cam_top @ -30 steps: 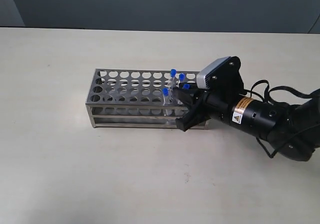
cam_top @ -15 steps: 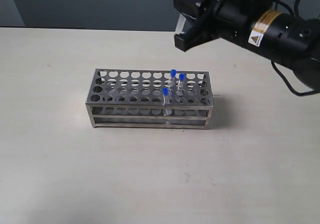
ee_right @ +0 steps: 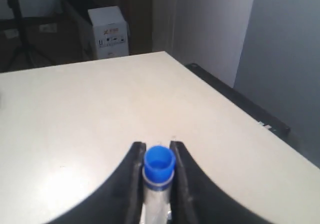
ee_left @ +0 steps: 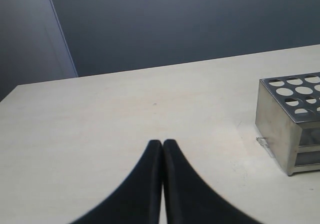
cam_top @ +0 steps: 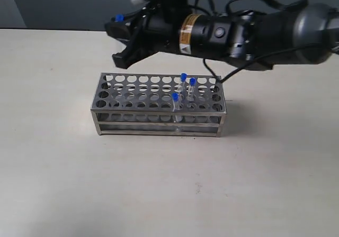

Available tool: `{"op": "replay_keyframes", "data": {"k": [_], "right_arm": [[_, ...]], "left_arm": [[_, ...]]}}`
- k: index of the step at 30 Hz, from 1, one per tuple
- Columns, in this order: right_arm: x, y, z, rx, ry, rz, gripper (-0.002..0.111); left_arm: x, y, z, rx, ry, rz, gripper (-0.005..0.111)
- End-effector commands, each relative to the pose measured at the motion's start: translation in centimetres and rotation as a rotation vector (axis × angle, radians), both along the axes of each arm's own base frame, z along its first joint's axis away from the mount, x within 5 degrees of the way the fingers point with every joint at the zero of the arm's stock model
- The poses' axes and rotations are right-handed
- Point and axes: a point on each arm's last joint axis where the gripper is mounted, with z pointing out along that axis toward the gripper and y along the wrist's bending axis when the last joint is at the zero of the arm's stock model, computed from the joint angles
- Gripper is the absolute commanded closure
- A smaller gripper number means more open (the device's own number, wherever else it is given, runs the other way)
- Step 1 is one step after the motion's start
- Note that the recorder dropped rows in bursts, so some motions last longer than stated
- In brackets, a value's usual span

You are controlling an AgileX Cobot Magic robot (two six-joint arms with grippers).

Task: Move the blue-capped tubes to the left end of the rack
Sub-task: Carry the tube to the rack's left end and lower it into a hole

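Carrying one blue-capped tube (ee_right: 159,165), clamped in my right gripper (ee_right: 157,151), high near the left end of the rack (cam_top: 153,115). Three other blue-capped tubes (cam_top: 183,78) stand right of middle. Next move, in my judgement: align over a left-end hole, then lower. Left gripper (ee_left: 163,143): jaws together, empty. Pale matte table (cam_top: 58,163); dark grey wall (ee_left: 200,24).

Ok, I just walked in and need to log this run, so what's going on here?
The right end effector is shut on one blue-capped tube, held in the air near the left end of the rack. Three more tubes stand in holes toward its right end. The left end effector is shut and empty, beside the rack.
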Motion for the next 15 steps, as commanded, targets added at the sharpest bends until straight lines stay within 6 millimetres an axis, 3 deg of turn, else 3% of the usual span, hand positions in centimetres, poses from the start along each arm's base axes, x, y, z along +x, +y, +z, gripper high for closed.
{"op": "replay_keyframes", "data": {"k": [1, 15], "right_arm": [[0.7, 2.6, -1.8, -0.030, 0.011, 0.021, 0.108], [2.5, 5.2, -5.2, -0.079, 0.042, 0.010, 0.108]], "left_arm": [[0.0, 0.0, 0.1, 0.002, -0.009, -0.004, 0.106], [0.0, 0.0, 0.1, 0.002, -0.009, -0.004, 0.106]]}}
